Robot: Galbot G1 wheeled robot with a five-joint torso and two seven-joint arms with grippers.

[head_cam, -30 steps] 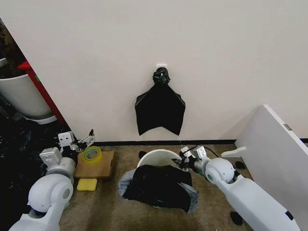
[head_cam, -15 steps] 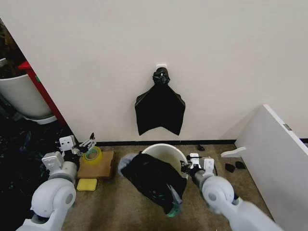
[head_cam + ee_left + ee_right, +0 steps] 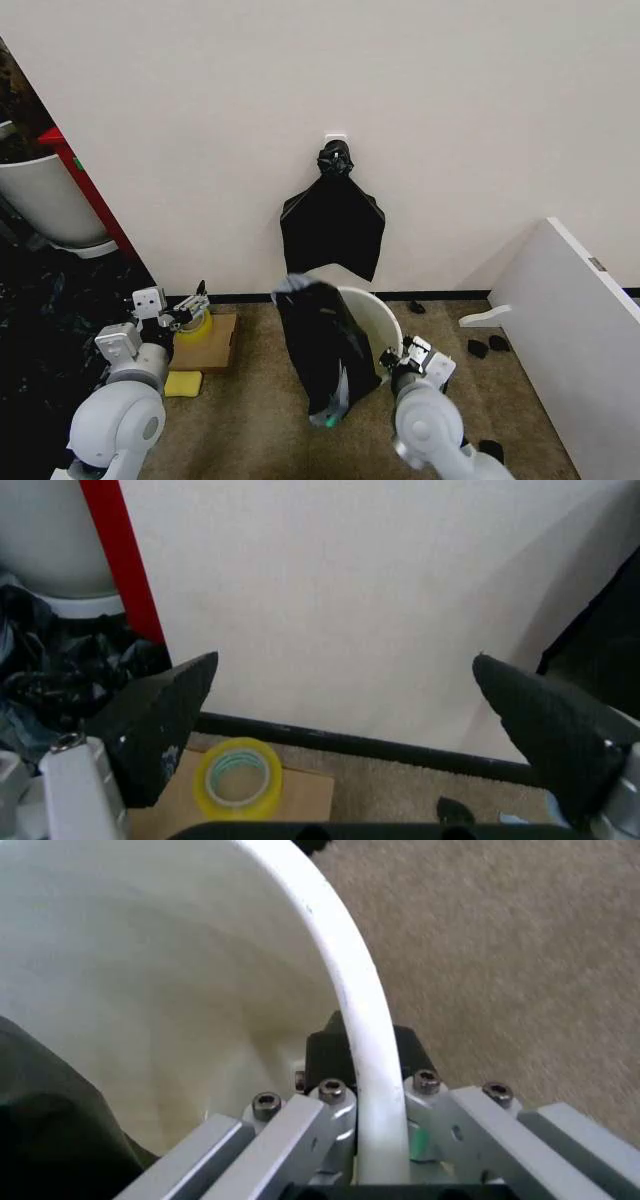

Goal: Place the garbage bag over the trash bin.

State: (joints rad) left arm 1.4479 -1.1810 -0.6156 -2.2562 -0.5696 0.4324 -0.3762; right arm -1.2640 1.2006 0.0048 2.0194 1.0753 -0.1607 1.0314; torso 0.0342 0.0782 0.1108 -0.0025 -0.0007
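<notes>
Carpet floor: right gripper fingers clamp trash bin rim; garbage bag draped beside; left gripper fingers spread.

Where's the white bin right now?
In the head view the round white plastic trash bin sits tilted on the carpet at centre, below the wall-hung black bag bundle, the glossy black garbage bag draped over its left side, right gripper clamped on its rim.

text: none legible | labels/brands/nos.: none | signs: none | all views checked
</notes>
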